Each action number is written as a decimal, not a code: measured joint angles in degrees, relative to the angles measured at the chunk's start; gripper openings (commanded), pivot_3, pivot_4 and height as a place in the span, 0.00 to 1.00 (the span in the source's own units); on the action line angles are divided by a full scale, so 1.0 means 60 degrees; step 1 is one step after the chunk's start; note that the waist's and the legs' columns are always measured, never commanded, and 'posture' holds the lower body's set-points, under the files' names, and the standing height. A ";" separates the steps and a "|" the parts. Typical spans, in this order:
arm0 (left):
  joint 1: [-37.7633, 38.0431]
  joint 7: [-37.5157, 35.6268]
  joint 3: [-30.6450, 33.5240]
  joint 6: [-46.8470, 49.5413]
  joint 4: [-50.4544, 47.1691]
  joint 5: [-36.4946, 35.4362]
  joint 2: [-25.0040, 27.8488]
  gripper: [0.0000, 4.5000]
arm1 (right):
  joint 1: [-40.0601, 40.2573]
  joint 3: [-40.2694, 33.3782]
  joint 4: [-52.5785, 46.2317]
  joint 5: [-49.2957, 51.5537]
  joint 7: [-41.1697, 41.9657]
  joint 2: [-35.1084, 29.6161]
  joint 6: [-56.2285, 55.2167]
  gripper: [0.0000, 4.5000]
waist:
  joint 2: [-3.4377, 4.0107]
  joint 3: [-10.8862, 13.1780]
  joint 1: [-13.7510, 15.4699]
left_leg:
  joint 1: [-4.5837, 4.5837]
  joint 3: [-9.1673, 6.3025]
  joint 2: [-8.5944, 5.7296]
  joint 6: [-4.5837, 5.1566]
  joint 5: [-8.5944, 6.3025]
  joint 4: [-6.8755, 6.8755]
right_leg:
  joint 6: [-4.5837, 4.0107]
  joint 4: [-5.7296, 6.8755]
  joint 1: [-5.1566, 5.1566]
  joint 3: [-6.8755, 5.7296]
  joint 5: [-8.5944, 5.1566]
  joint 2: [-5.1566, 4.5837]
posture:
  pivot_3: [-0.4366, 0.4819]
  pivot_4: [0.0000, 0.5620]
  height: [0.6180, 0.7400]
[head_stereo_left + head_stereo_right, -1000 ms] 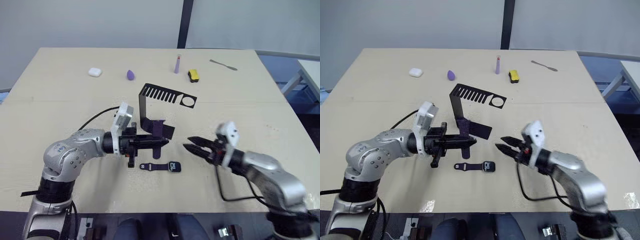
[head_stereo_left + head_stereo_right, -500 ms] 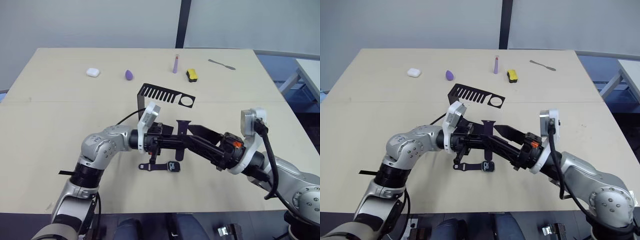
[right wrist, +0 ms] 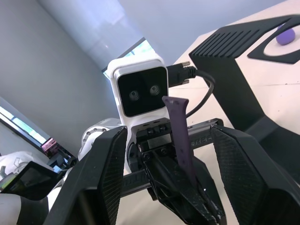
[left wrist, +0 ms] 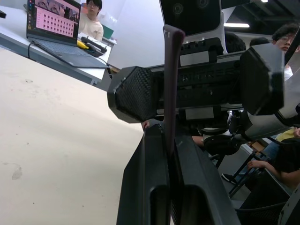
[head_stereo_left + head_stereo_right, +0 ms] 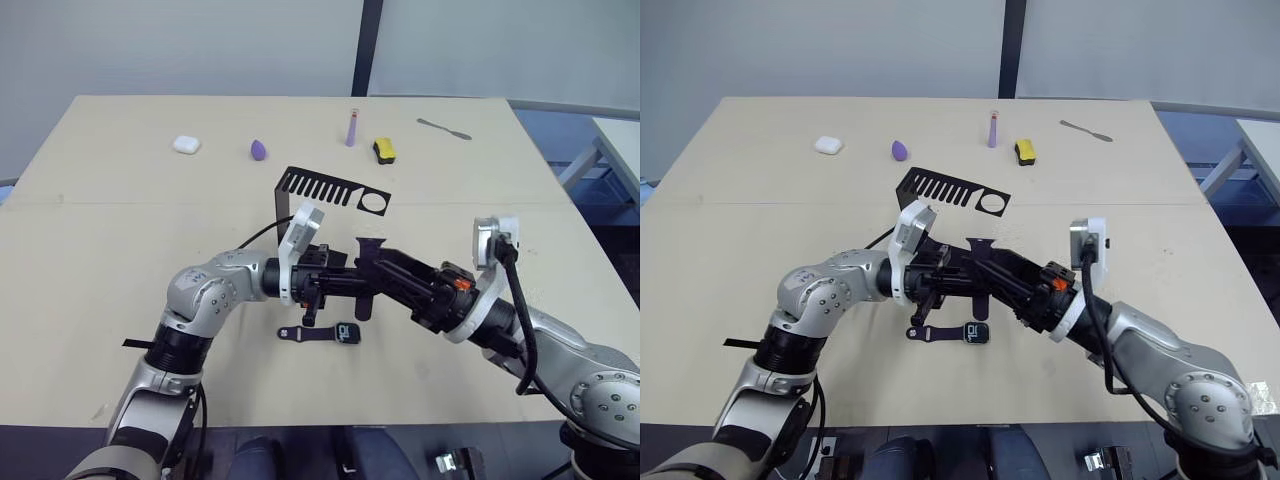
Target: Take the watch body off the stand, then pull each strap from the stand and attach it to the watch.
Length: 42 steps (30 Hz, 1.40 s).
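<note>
Two grippers met nose to nose above the table (image 5: 90, 230). The left gripper (image 5: 352, 283) had its fingers pinched tight on a purple strap (image 4: 170, 89), which stood upright out of them. The right gripper (image 3: 166, 180) faced it with its fingers (image 3: 110, 183) spread wide, one on each side of that strap and the left fingertips, not touching the strap.

Just below the meeting point, the watch body (image 5: 347, 333) lay flat on the table with the other strap (image 5: 305, 334) already joined to it, stretching toward the robot's left. Behind the grippers stood the stand (image 5: 330, 188), its slotted top arm bare. Along the far edge sat a white case (image 5: 186, 144), a purple blob (image 5: 259, 150), a lilac tube (image 5: 351, 129), a yellow-and-black block (image 5: 384, 150) and a thin metal tool (image 5: 444, 128).
</note>
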 measured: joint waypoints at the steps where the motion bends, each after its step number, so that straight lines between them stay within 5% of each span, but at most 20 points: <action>1: 0.0000 0.0000 0.0002 0.0004 0.0000 0.0000 0.0001 0.00 | -0.0017 0.0000 0.0000 -0.0077 0.0015 -0.0004 -0.0013 0.60 | 0.0000 0.0000 0.0002 | 0.0000 0.0000 0.0000 0.0000 0.0000 0.0000 | 0.0000 0.0000 0.0000 0.0000 0.0000 0.0000 | 0.48 0.27 1.00; 4: 0.0000 0.0020 0.0017 0.0103 -0.0004 -0.0011 -0.0002 0.00 | -0.0027 0.0002 0.0000 -0.0210 0.0085 -0.0045 -0.0052 0.40 | 0.0000 0.0000 0.0009 | 0.0000 0.0000 0.0000 0.0000 0.0000 -0.0001 | 0.0000 0.0000 0.0000 0.0000 0.0000 0.0000 | 0.48 0.27 1.00; 32: 0.0003 0.0021 0.0073 0.0067 -0.0083 -0.0006 -0.0065 0.00 | -0.0126 -0.0001 0.0174 -0.0284 0.0350 -0.0150 -0.0388 0.40 | 0.0000 0.0000 0.0007 | 0.0000 -0.0001 0.0000 0.0000 0.0000 -0.0001 | 0.0000 -0.0001 0.0000 0.0000 0.0000 0.0000 | 0.48 0.27 1.00; 37: 0.0002 0.0035 0.0095 0.0069 -0.0083 -0.0007 -0.0108 0.00 | -0.0156 0.0005 0.0187 -0.0284 0.0350 -0.0120 -0.0388 0.01 | 0.0000 0.0000 0.0009 | -0.0001 -0.0001 0.0000 0.0000 0.0000 -0.0002 | 0.0000 -0.0004 0.0000 0.0000 0.0000 -0.0001 | 0.48 0.27 1.00; 42: 0.0002 0.0117 0.0124 0.0113 -0.0087 -0.0023 -0.0173 0.00 | -0.0168 0.0006 0.0195 -0.0296 0.0350 -0.0099 -0.0392 0.01 | 0.0000 0.0000 0.0007 | -0.0001 -0.0001 0.0000 0.0000 0.0000 -0.0002 | 0.0000 -0.0003 0.0000 0.0000 0.0000 0.0000 | 0.48 0.27 1.00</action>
